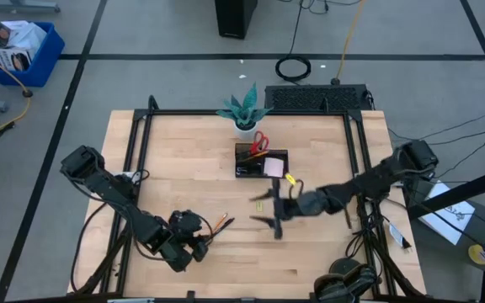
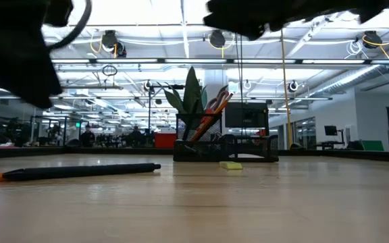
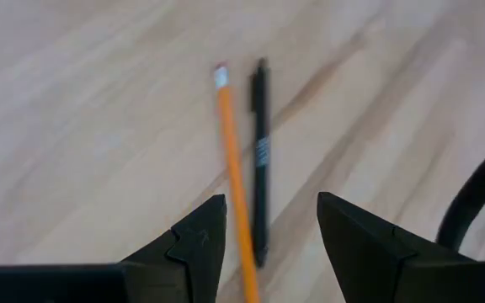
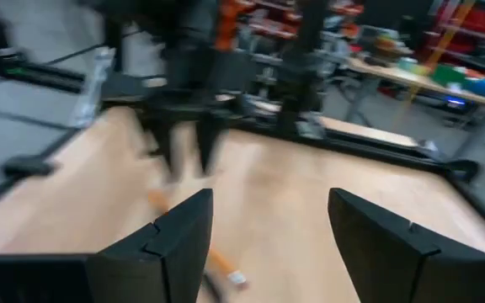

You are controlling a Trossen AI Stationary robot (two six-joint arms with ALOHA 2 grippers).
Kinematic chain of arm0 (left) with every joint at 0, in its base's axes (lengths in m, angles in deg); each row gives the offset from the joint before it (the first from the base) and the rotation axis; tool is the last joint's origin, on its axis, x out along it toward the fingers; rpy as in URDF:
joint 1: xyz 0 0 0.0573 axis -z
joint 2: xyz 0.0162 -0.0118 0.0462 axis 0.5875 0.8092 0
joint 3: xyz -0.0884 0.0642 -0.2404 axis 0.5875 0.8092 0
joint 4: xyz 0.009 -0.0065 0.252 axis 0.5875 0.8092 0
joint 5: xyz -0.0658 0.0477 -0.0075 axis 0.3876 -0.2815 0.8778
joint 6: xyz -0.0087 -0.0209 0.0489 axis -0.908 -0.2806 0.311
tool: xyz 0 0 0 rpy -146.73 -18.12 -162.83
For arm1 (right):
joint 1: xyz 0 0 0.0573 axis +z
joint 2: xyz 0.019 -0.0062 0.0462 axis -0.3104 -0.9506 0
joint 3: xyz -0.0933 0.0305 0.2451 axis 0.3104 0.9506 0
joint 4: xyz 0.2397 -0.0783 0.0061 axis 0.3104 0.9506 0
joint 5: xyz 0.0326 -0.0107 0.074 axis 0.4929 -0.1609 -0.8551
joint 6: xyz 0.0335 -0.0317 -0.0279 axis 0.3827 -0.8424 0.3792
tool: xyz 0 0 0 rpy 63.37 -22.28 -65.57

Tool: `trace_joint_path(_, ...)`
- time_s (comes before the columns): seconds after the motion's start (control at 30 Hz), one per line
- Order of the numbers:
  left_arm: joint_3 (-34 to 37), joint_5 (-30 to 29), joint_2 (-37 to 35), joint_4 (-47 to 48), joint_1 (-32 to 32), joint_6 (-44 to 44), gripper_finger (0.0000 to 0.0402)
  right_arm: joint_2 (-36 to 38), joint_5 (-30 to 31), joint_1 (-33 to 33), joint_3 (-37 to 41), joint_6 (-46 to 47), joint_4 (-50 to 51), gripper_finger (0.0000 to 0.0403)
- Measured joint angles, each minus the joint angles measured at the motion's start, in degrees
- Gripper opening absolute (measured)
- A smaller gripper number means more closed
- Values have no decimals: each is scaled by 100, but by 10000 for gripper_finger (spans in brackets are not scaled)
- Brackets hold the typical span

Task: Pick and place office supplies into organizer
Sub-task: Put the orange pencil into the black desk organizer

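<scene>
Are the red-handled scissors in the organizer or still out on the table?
In. The scissors stand handles-up in the organizer, and the low view shows them leaning in its taller compartment.

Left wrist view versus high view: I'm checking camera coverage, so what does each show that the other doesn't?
Only the left wrist view shows close up the pencil's white eraser end and the black pen lying apart beside it.

Only the high view shows the organizer, plant and right hand.

Both show the open left hand above pen and pencil on the table.

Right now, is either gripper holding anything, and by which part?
Nothing is held. The left gripper hovers open over the orange pencil and black pen; the right gripper is open, empty.
</scene>
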Motion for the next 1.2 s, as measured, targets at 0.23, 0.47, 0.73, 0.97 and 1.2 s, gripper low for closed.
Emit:
trace_joint_path(0.23,-8,-515,435,-204,551,-1136,191,52,1282,903,345,-43,8,224)
trace_joint_path(0.47,-23,-549,1279,-423,820,-1578,182,52,1506,1156,543,-58,-345,217)
trace_joint_path(0.73,-488,-674,1988,-355,853,-941,113,54,1510,1098,566,23,-464,215)
trace_joint_path(0.97,-544,-585,2063,-148,1018,-1122,73,52,1509,1102,568,94,-515,215)
trace_joint_path(1.2,-542,-482,2063,-29,1043,-1367,36,52,1487,1102,568,94,-516,210)
